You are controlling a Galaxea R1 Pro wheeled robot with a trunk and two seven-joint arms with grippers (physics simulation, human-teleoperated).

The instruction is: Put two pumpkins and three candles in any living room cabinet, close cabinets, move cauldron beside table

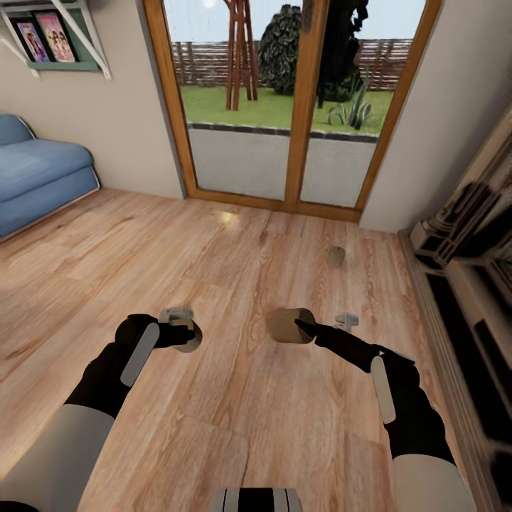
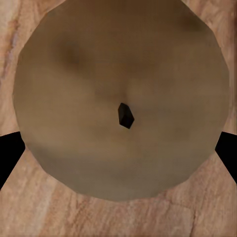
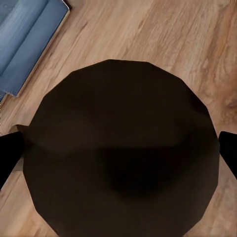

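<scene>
Head view: both arms reach fwd over bare wood floor (image 1: 235, 398), each carrying a candle. Left gripper (image 1: 183, 333) is clamped on a candle (image 1: 188, 336); in left wrist view that candle's (image 2: 121, 96) flat tan face w/ a small dark wick sits between the two black fingers (image 2: 7, 153), floor planks behind it. Right gripper (image 1: 307, 328) grips a second candle (image 1: 290, 326), lying sideways in the fingers; right wrist view shows its dark round end (image 3: 121, 153) between fingertips, floor and blue sofa (image 3: 27, 34) beyond. A third candle (image 1: 336, 257) stands alone on the floor, ahead and to the right, well apart from both grippers. Open floor in front runs to the glass patio door (image 1: 284, 99). Sofa (image 1: 39, 178) edge at far left; dark fireplace lines the right wall, near the right arm.
</scene>
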